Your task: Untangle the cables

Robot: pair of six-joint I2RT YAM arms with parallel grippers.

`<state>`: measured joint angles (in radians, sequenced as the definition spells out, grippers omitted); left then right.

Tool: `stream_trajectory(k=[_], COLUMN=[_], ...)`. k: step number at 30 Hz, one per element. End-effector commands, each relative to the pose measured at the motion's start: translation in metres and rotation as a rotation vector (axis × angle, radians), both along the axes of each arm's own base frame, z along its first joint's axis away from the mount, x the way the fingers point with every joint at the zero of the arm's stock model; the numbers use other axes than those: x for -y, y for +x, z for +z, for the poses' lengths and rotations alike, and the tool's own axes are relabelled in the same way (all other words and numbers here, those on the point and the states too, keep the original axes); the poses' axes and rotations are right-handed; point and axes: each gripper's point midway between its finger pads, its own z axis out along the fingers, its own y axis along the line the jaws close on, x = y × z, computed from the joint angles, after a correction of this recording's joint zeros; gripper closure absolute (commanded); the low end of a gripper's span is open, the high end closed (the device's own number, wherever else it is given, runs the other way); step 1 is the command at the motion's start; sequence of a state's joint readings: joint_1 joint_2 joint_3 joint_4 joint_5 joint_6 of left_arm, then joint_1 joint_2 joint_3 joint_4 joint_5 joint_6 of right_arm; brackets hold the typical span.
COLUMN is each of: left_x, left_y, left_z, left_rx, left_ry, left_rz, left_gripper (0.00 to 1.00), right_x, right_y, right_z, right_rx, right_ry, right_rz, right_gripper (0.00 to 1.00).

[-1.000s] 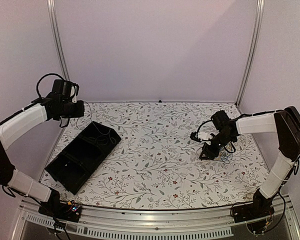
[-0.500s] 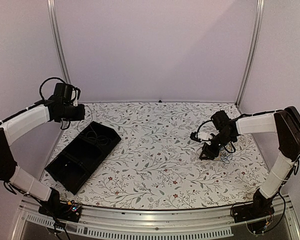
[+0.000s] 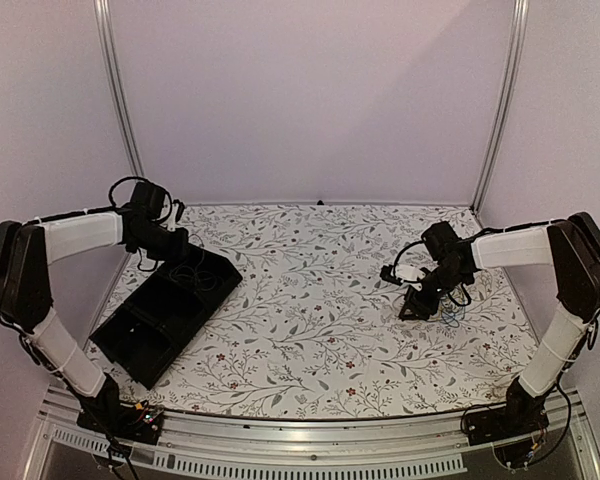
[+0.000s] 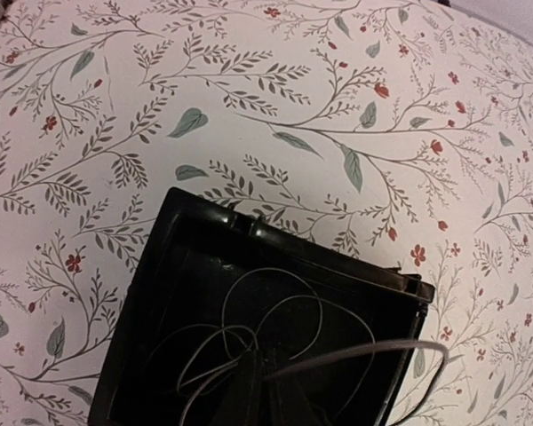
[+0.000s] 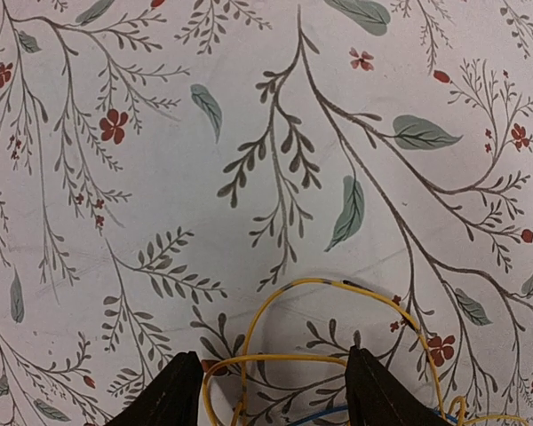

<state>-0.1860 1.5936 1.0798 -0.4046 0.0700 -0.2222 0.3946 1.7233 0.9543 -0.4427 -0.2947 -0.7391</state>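
Note:
My left gripper [image 4: 265, 390] is shut on the dark cable [image 4: 270, 269]. The cable's thin loops lie inside the far end of the black tray [image 4: 275, 234], and one strand runs from the fingers out to the right. In the top view the left gripper [image 3: 176, 250] hangs over the tray's [image 3: 140, 340] far end. My right gripper [image 5: 275, 395] is open, low over the table, with loops of the yellow cable [image 5: 321, 282] between its fingers and the blue cable [image 5: 324, 414] just behind them. It also shows in the top view [image 3: 416, 305], beside the small bundle [image 3: 454, 312].
The long black tray lies diagonally at the table's left side. White walls close the back and both sides. The flower-patterned table [image 3: 310, 300] stretches between the two arms.
My left arm has swung down and to the right, bringing the gripper and the dark cable from high at the left wall to the tray's far end. The right arm has not moved.

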Motion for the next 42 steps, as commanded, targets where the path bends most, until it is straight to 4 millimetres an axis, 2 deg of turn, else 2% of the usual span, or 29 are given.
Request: stream_trajectory(k=[1,6,10,12,16,20,25,30,34,42], left_x=[0.033,0.057,0.049,0.036,0.008,-0.007,-0.010,-0.007,-0.008,-0.002], left_y=[0.010,0.015,0.021,0.023,0.020,0.010,-0.006,-0.015,-0.015,-0.002], left_z=[0.004,0.028,0.041,0.034,0.007,0.003,-0.001,-0.016,-0.029,-0.037], left_rx=[0.016,0.072,0.135,0.137,0.072,0.040,0.028,-0.023,-0.074,-0.104], left_ry=[-0.128,-0.253,-0.220,-0.170,-0.055,0.021,0.051,0.126,0.149,0.137], left_rz=[-0.102,-0.183,-0.166,-0.122,-0.051,-0.011,-0.021,-0.049,-0.049,-0.057], left_gripper=[1.00,1.00,0.99,0.96,0.95,0.97,1.00,1.00,1.00,1.00], right_x=[0.002,0.002,0.002,0.003,0.003,0.003,0.002,0.002,0.003,0.004], right_y=[-0.008,-0.008,-0.008,-0.009,-0.010,-0.011,-0.012,-0.012,-0.012,-0.013], right_z=[-0.010,-0.010,-0.011,-0.013,-0.014,-0.015,-0.015,-0.014,-0.013,-0.014], right_rx=[-0.031,-0.031,-0.036,-0.041,-0.048,-0.051,-0.060,-0.057,-0.055,-0.059], right_ry=[-0.021,-0.022,-0.024,-0.027,-0.029,-0.030,-0.027,-0.029,-0.027,-0.033], right_rz=[0.013,0.015,0.014,0.014,0.016,0.018,0.020,0.022,0.022,0.022], right_gripper=[0.41,0.41,0.41,0.41,0.41,0.41,0.41,0.41,0.41,0.41])
